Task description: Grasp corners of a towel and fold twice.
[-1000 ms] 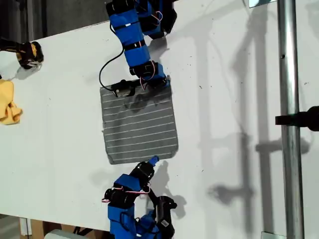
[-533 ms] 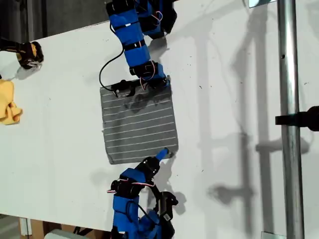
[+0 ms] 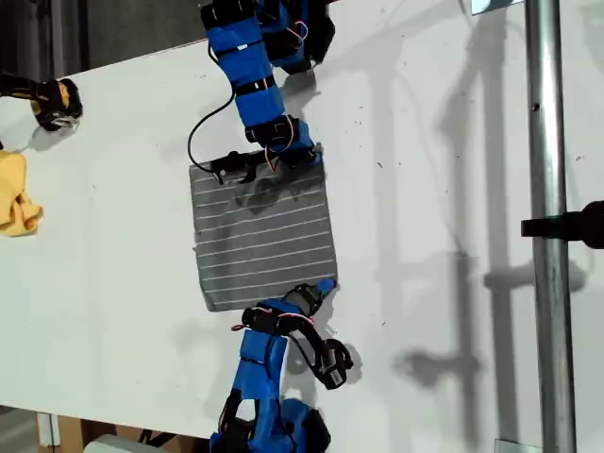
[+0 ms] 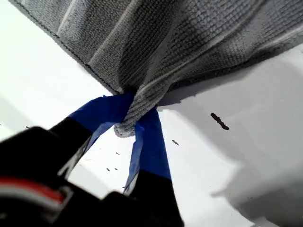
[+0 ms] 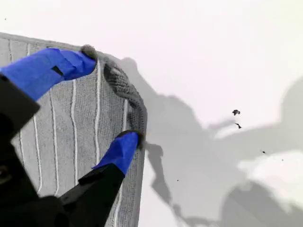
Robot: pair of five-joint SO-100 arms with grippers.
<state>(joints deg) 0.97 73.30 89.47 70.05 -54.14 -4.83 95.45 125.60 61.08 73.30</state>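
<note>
Tightly closed, the blue-taped fingers [image 4: 149,142] of my first gripper [image 4: 135,111] pinch one corner [image 4: 125,125] of the towel [image 4: 189,38]. The cloth bunches into a narrow twist between them and fans out wide beyond the tips. My second gripper [image 5: 110,99] stands well open over another corner [image 5: 118,78]. One finger [image 5: 61,66] rests on the towel's short edge and the other [image 5: 120,151] on the adjoining side edge. That corner's hem is curled up between them, not clamped.

In the exterior view, my first gripper [image 3: 300,156] is at the towel's [image 3: 264,236] upper right corner and my second gripper [image 3: 324,285] at its lower right corner. The towel lies flat on the white table [image 3: 425,189], close to square, so no long axis is clear. Its thin white stripes run from the exterior view's left to right, slightly tilted. It is grey, with a knitted texture, and rumpled just below my first gripper. A yellow cloth [image 3: 17,193] lies well apart at the exterior view's left edge.
</note>
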